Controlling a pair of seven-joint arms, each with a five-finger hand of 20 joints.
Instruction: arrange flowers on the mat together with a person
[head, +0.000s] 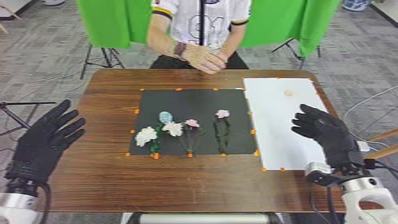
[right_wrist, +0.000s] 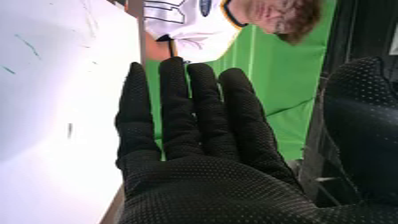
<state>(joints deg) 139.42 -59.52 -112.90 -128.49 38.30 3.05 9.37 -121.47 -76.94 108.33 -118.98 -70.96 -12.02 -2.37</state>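
Fingers of the left hand (head: 43, 145): straight, slightly spread, holding nothing; the hand is at the left side of the counter (head: 178, 185), to the left of the mat (head: 187, 102). Fingers of the right hand (head: 329, 136): straight, holding nothing; this hand is by the right edge of the white sheet (head: 289, 125). In the wrist view, the right hand (right_wrist: 213, 185) presents a flat palm; its fingers are extended with narrow gaps, its thumb well apart from them.

The flowers lie on the dark mat as follows: left white flower (head: 146, 136), near the mat's left edge; blue flower (head: 165, 117), farther from the robot and slightly right of it; right white flower (head: 172, 129), just on the near side of the blue one; left pink flower (head: 192, 123), close beside the right white flower; right pink flower (head: 222, 114), set apart farther right, its green stems (head: 223, 142) running toward the robot.

The sheet lies just right of the mat; orange tabs (head: 253, 132) line the edges of both; a green drape (head: 107, 30) hangs beyond the counter.
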